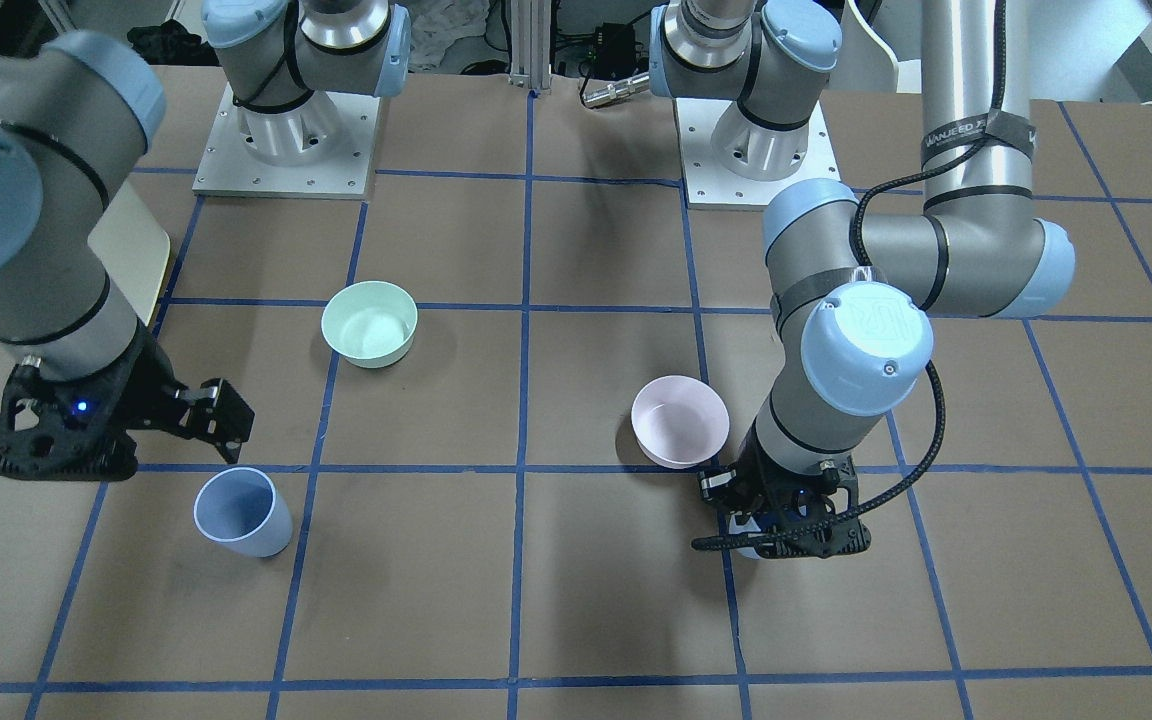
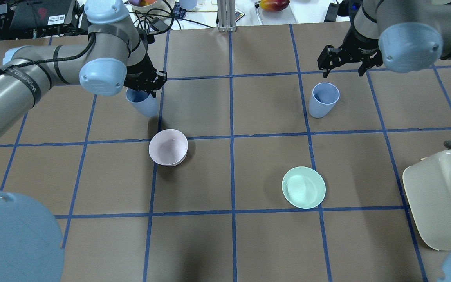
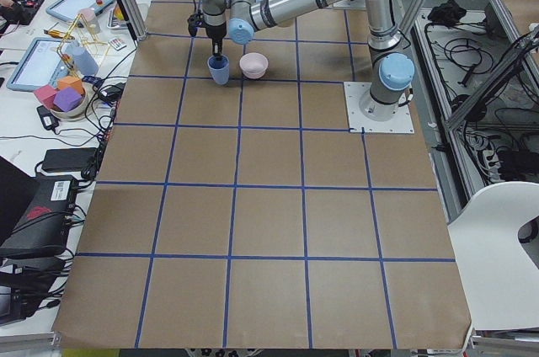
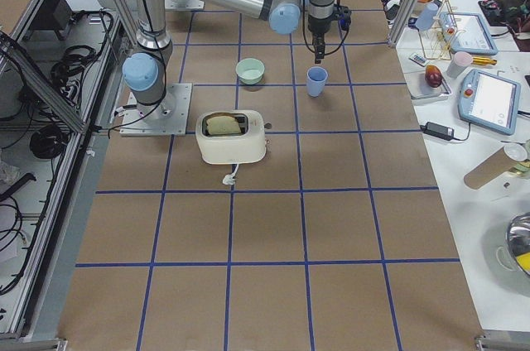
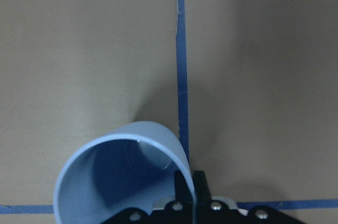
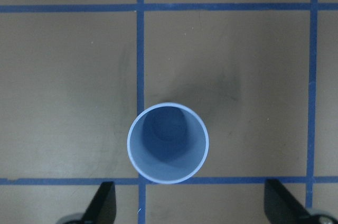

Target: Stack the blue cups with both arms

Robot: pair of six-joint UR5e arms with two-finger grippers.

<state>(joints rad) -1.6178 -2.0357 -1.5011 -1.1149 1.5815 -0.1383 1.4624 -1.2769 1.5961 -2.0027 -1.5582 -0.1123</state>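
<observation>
One blue cup [image 2: 142, 103] hangs from my left gripper [image 2: 146, 84], which is shut on its rim. The left wrist view shows a finger [image 5: 185, 184] clamped over the tilted cup's [image 5: 124, 176] rim, low over the table. In the front view the gripper [image 1: 768, 520] hides nearly all of this cup. The second blue cup [image 2: 323, 99] stands upright on the table. My right gripper [image 2: 342, 69] is open above and just beyond it. In the right wrist view that cup [image 6: 168, 142] sits ahead of the spread fingers [image 6: 103, 203]. It also shows in the front view [image 1: 242, 512].
A pale pink bowl [image 2: 168, 147] sits just robot-side of the left-held cup. A mint-green bowl [image 2: 303, 187] stands on the right half, nearer the robot. A cream toaster [image 2: 441, 196] sits at the table's right edge. Blue tape lines grid the brown table [image 2: 229, 243].
</observation>
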